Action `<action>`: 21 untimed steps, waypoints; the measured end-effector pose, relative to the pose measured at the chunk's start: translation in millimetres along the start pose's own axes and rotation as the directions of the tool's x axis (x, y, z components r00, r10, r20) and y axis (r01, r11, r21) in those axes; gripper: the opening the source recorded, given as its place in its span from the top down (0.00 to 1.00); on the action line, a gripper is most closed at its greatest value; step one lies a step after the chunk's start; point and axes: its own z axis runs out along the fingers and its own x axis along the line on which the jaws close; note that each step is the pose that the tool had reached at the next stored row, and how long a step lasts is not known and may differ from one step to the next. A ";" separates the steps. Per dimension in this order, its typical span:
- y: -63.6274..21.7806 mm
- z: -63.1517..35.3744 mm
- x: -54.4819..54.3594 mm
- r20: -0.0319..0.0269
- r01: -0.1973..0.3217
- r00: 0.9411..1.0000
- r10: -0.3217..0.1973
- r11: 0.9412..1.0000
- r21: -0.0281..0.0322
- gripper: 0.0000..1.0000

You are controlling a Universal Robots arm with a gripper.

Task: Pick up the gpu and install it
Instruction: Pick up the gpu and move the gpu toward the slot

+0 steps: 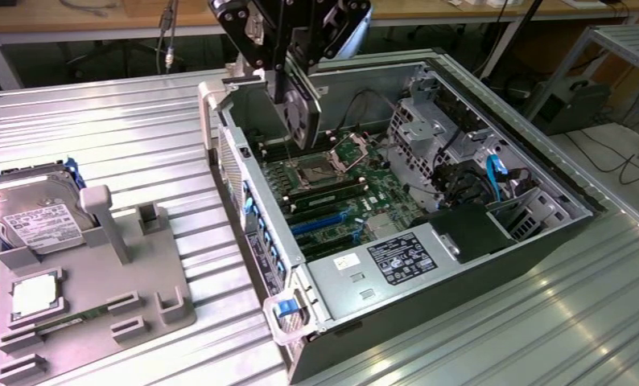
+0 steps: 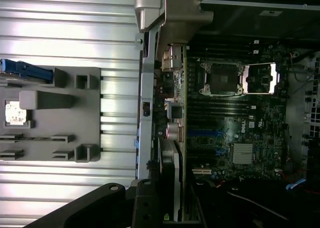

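Ribbed table [image 1: 105, 137]; gpu [image 1: 301, 112] above motherboard [image 2: 240, 133]

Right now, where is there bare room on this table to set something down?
Free: ribbed table behind the grey holder, and the wide patch by the computer case on the exterior view's right. Between holder and case, a narrow strip. Crowded: inside the case, where the hand holds the gpu.

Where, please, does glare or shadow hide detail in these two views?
Exterior view: glare streaks the metal table on the exterior view's right, and the gpu held by the gripper reads as a dark shape above the well-lit motherboard. Wrist view: the table is washed nearly white, while the motherboard sits in dim shadow.
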 end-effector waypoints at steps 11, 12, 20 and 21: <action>-0.5 0.2 -10.5 0.000 0.000 1.000 0.000 1.000 0.000 0.72; -0.5 0.3 -11.4 0.000 0.000 1.000 0.000 1.000 0.000 0.72; -0.8 0.5 -19.4 0.000 0.000 1.000 0.000 1.000 0.000 0.72; -0.9 0.5 -20.7 0.000 0.000 1.000 0.000 1.000 0.000 0.72</action>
